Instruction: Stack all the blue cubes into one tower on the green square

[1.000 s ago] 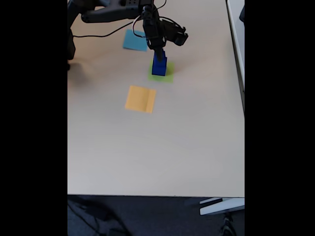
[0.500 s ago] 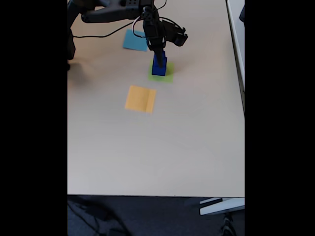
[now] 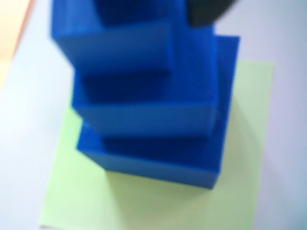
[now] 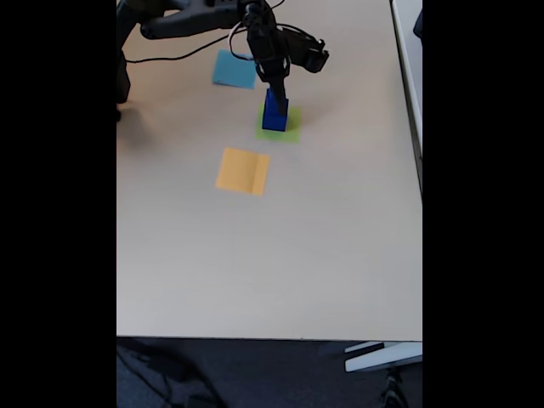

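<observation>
The tower [image 3: 144, 115] of blue cubes stands on the green square [image 3: 244, 158], stepped, widest at the base. Three tiers show clearly in the wrist view, and a darker blue block sits at the top edge. One dark finger [image 3: 206, 10] hangs beside that top block. In the fixed view the tower [image 4: 274, 113] is on the green square [image 4: 291, 132], and my gripper [image 4: 277, 89] is right above its top. The jaws stand part open.
A light-blue square [image 4: 234, 70] lies behind and left of the tower, under the arm. An orange-yellow square [image 4: 243, 171] lies in front. A black cable [image 4: 183, 58] trails at the back left. The table's right edge [image 4: 420, 170] is far off.
The gripper has risen slightly above the tower and the arm has shifted a little toward the back. The tower has not moved.
</observation>
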